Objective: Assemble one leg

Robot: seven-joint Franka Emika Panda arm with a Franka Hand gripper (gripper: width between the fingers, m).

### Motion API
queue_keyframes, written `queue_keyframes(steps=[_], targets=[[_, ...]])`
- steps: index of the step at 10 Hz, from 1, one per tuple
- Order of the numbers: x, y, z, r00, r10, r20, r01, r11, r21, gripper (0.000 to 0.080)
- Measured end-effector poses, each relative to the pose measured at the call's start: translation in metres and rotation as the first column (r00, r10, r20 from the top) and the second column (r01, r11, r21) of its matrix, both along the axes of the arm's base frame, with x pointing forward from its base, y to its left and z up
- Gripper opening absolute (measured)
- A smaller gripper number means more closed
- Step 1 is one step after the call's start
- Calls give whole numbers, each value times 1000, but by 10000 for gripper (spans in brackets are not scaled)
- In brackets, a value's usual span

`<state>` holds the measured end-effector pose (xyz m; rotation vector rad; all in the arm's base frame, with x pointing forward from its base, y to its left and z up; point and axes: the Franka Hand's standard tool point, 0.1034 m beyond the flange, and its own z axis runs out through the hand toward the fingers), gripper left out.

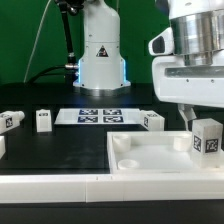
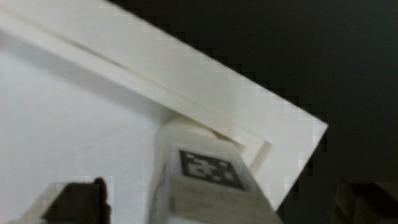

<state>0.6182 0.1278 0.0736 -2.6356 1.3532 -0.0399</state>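
Observation:
A white leg [image 1: 207, 138] with a square tag stands upright at the near corner of the large flat white piece [image 1: 140, 160], on the exterior view's right. My gripper [image 1: 203, 122] is right over the leg's top. In the wrist view the leg [image 2: 217, 175] runs between my two dark fingers [image 2: 77, 203], with a gap showing on each side. The gripper [image 2: 219, 206] looks open around it. The flat white piece [image 2: 71, 120] fills the area behind the leg, whose foot is hidden.
Three more tagged legs lie on the black table behind the flat piece: two [image 1: 10, 120] [image 1: 43, 120] at the exterior view's left, one [image 1: 152, 120] near the middle. The marker board [image 1: 98, 115] lies in front of the arm's base [image 1: 100, 60].

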Motion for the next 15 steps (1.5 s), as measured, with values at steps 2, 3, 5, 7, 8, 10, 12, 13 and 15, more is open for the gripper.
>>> queue_keyframes(steps=[2, 3, 5, 7, 8, 10, 12, 13, 15], targets=[[2, -4, 1, 974, 227, 27, -226, 973, -42, 648], [3, -6, 1, 934, 356, 37, -353, 933, -72, 648], [5, -5, 4, 832, 553, 25, -546, 827, -133, 649], [4, -1, 3, 725, 689, 6, -677, 715, -176, 649], [3, -1, 2, 675, 738, 1, -725, 663, -185, 649], [4, -4, 1, 536, 844, -10, -827, 523, -203, 648], [4, -5, 1, 495, 869, -13, -851, 481, -208, 649], [4, -5, 1, 495, 869, -13, -851, 482, -208, 537], [4, -5, 1, 495, 869, -13, -851, 482, -208, 404]])
